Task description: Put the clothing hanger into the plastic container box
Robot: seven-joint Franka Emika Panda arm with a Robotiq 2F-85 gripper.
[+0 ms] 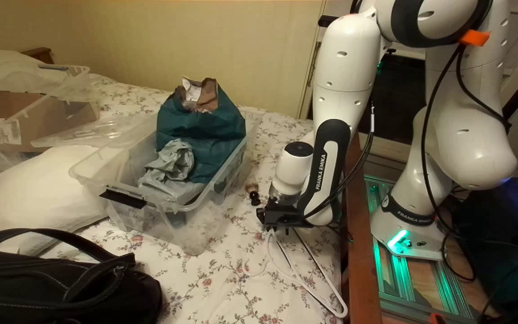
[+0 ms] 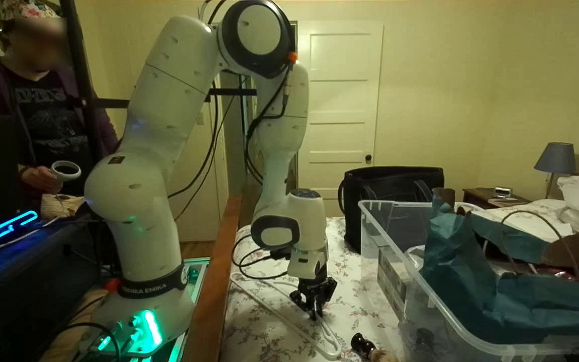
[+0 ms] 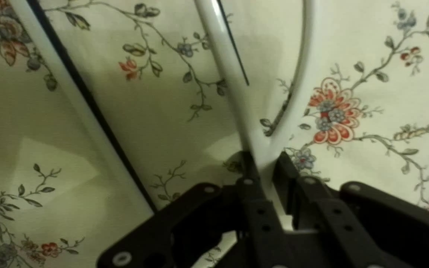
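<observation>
Walls [image 1: 196,45] finished in plain pale yellow, seen in both exterior views. In an exterior view, a white panelled door [image 2: 340,98] carries a dark round knob [image 2: 368,158]; a strip of brown floor [image 2: 196,248] shows to its left. The bed [image 1: 218,292] wears a pale sheet [image 3: 382,160] printed with red blooms, bordered by a reddish-brown wooden rail [image 1: 361,270]. A dark wooden nightstand [image 2: 474,196] bears a small pale object [image 2: 502,192]; a grey-blue-shaded lamp [image 2: 556,158] stands close by. Lighting: warm, dim, yellowish

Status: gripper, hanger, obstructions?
Gripper closed on hanger. Hanger outside box. Teal bag crowding box. Brush on bed beside box, possible snag.
</observation>
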